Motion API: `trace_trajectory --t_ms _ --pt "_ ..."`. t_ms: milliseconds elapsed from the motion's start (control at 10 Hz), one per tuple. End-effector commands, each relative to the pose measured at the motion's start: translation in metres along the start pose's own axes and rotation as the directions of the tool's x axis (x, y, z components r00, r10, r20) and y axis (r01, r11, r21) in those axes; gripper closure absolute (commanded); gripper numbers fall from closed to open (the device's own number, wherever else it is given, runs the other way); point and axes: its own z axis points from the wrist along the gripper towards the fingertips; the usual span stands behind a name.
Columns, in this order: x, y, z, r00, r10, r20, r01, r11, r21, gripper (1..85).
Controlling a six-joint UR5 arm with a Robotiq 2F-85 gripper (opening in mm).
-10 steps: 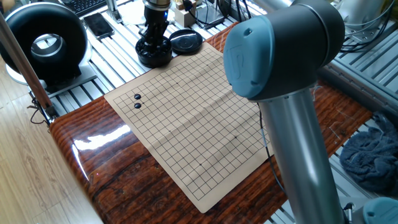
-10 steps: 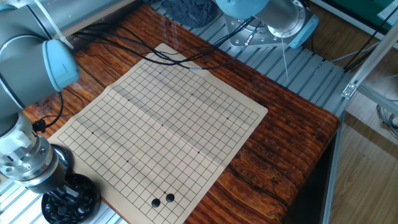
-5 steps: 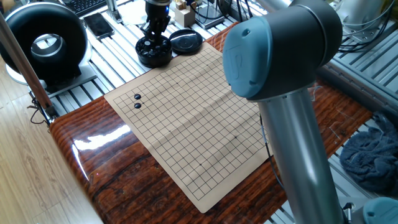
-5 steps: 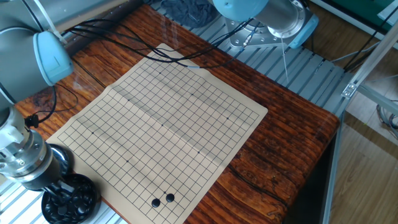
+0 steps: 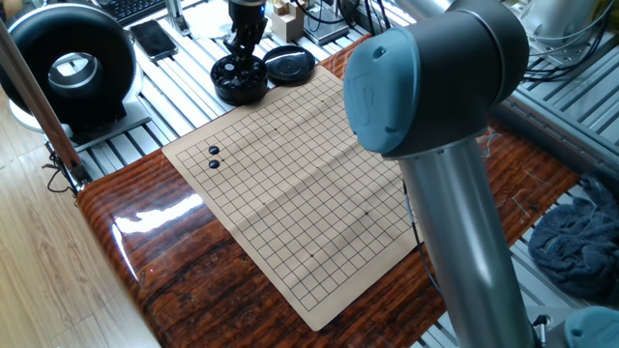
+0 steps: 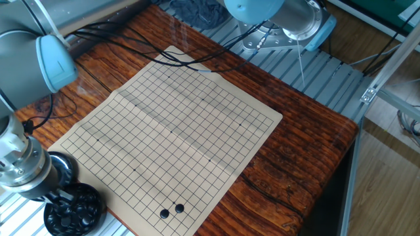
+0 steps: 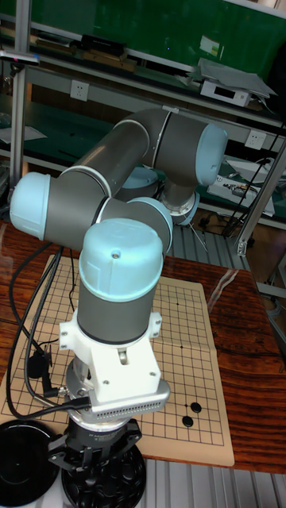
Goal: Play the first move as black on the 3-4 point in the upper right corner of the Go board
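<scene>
One fixed view alone: end effector (image 5: 243,50) over the bowl of stones (image 5: 239,80), grip state indiscernible.

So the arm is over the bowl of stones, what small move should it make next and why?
Probably a straight lift clear of the bowl. The pincer hangs just above the black stones, its grip hidden, and the board corners other than the one with two stones are bare.

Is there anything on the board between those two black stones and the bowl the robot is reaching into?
No. In one fixed view, only bare grid lines lie between the two black stones and the bowl of stones.
</scene>
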Motion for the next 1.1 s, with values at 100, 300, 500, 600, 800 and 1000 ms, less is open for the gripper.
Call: trace_trajectory --t_ms 100,300,500,600,800,1000 --pt "0.001 -0.004 -0.001 1.0 -0.019 -0.004 0.019 1.0 0.01 63.3" --pt "0.001 -0.003 0.0 1.0 -0.023 -0.005 0.023 1.0 0.005 56.0" --pt "0.001 -0.001 0.0 1.0 -0.022 -0.006 0.022 1.0 -0.002 53.0" --pt "0.0 0.002 0.0 1.0 -0.031 -0.002 0.031 0.999 -0.013 53.0" --pt "-0.005 0.01 -0.001 0.999 -0.052 0.011 0.053 0.998 -0.041 52.3" --pt "-0.007 0.013 -0.003 0.997 -0.078 0.007 0.079 0.996 -0.043 51.7"
